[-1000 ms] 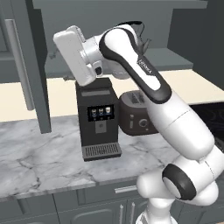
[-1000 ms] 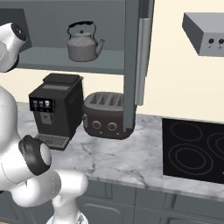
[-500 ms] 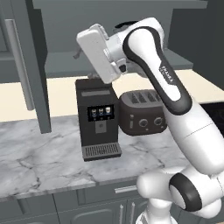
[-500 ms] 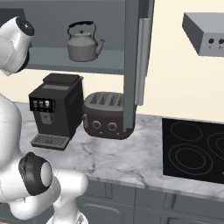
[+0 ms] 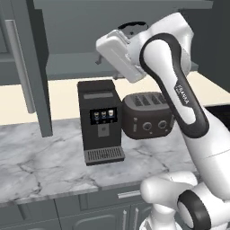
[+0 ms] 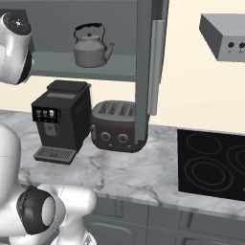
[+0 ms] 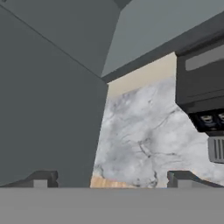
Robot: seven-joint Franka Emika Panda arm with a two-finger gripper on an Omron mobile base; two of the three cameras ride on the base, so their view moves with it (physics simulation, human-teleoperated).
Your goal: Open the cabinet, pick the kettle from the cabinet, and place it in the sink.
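Even, soft rendered light; faint shadows, no glare, slightly blurry

Marble counter (image 6: 129,174), cream wall (image 6: 191,81)

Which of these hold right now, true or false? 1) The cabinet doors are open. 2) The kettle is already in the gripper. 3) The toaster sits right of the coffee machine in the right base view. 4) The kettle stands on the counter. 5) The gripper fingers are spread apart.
1) True: the cabinet stands open, its shelf exposed.
2) False: the kettle sits free on the shelf; the gripper holds nothing.
3) True: the toaster is right of the coffee machine.
4) False: it stands on the cabinet shelf, above the marble counter.
5) True: the hand view shows both fingertips wide apart.
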